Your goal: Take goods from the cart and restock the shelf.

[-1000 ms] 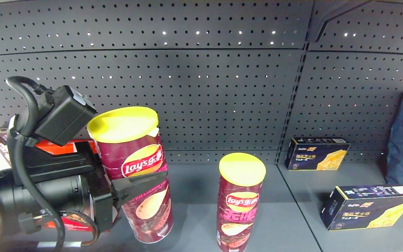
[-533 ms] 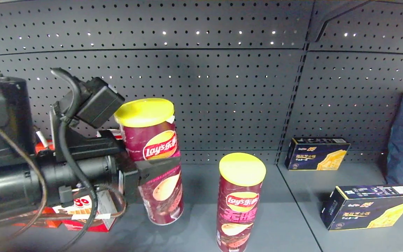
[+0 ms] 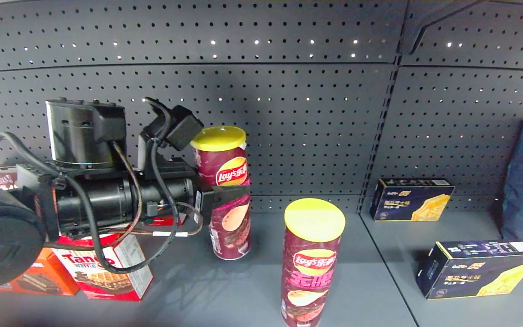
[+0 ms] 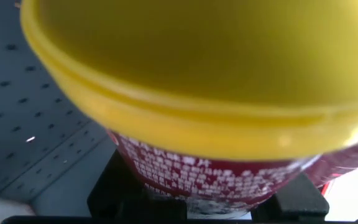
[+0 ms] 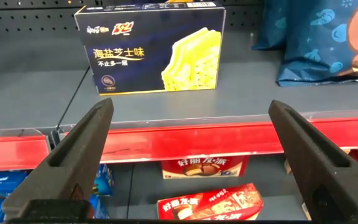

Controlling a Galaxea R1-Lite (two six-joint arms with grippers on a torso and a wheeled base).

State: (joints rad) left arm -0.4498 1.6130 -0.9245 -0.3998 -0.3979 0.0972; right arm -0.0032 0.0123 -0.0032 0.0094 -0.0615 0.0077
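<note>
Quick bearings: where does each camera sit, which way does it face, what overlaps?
Head view: on the head, facing forward and down at the shelf; left arm at left, left gripper clamped on the held can.
Left wrist view: on the left wrist, facing the held can's yellow lid, close up.
Right wrist view: on the right wrist, facing a shelved dark-blue box, between the right gripper's open fingers.
Shared: head and left wrist views both show the held can.

Dim, even light on the shelf [image 3: 357, 281]; pinpoints glow through pegboard [image 3: 288, 113] holes. Its seams bow (wide lens) near the edges.
</note>
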